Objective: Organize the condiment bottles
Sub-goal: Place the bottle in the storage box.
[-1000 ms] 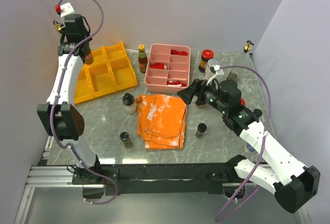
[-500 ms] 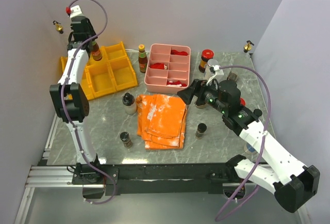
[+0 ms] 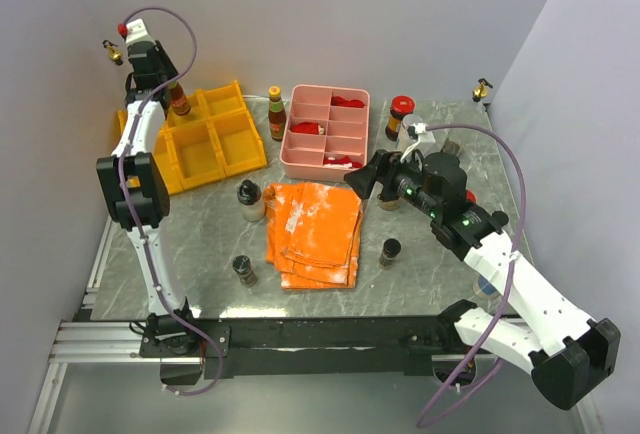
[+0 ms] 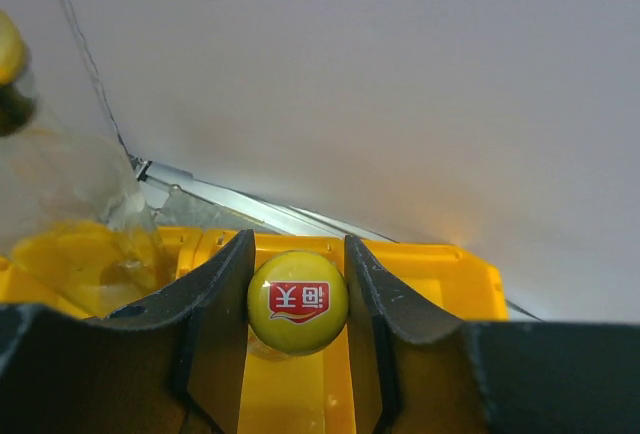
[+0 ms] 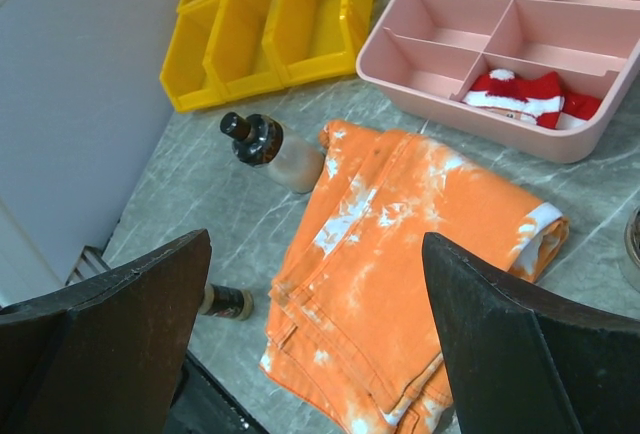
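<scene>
- Left gripper (image 4: 297, 246) is pinching the yellow-capped bottle (image 4: 297, 301) between both fingers. In the wrist view only the cap shows; the body is hidden beneath it.
- The bottle is upright, long axis vertical, cap up. It is at the table's 10 o'clock, over the far-left corner of the yellow bin (image 3: 200, 159). Whether its base touches the bin floor, cannot tell.
- Right gripper (image 3: 362, 182) is spread wide and holds nothing, above the orange cloth (image 3: 315, 232).
- The dark jar (image 3: 388, 201) just beyond it is mostly hidden by the arm.

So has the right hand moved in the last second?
No. The right hand still hovers open beside the near right corner of the pink tray.
</scene>
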{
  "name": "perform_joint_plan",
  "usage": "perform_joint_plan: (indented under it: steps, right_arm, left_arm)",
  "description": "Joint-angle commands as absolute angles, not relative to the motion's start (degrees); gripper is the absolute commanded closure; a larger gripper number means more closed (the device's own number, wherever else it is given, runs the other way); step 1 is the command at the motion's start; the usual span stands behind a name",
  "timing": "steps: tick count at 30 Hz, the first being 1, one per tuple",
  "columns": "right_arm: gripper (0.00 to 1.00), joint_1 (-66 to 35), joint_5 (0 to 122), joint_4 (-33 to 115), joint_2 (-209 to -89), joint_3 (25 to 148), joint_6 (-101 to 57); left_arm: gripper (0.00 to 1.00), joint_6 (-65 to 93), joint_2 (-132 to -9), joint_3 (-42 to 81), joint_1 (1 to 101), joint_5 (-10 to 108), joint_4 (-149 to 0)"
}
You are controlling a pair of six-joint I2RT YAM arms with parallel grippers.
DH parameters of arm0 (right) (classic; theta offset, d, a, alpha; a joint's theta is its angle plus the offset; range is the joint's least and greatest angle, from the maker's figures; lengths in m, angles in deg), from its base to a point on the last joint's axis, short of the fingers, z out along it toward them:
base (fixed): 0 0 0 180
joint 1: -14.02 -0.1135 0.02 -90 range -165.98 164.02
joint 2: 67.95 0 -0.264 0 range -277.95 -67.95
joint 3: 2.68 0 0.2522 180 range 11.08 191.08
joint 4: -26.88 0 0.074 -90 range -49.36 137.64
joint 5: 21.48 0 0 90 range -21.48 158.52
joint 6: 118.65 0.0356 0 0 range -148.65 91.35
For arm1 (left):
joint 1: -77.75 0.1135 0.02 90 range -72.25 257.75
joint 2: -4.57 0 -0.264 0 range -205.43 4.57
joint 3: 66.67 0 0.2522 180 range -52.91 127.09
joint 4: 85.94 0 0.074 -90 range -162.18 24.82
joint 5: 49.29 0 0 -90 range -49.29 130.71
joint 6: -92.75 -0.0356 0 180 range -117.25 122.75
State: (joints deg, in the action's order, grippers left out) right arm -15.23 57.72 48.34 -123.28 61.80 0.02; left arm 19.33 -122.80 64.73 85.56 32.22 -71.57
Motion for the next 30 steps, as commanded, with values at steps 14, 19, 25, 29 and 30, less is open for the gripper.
perform_joint_plan:
  steps: [14, 19, 25, 29, 30]
  right_arm:
    - [0.04, -15.4, 59.1, 47.1, -126.0, 65.7, -1.3]
    - [0.04, -15.4, 59.7, 47.9, -125.8, 66.0, -2.3]
    - [0.03, -15.4, 61.2, 49.0, -124.2, 66.3, -3.5]
    - [0.03, -15.3, 61.0, 49.4, -122.2, 66.1, -3.6]
    - [0.03, -15.4, 61.1, 49.3, -121.9, 66.0, -3.7]
  left_arm:
    - [0.59, 16.3, -128.9, 69.4, 85.5, 35.7, -84.4]
    - [0.32, 15.8, -125.9, 67.4, 85.5, 36.1, -84.2]
    - [0.17, 15.1, -120.3, 66.7, 85.4, 36.7, -81.1]
    - [0.14, 16.7, -114.6, 61.9, 85.3, 38.7, -81.0]
    - [0.14, 17.0, -113.4, 60.9, 85.2, 39.0, -81.1]
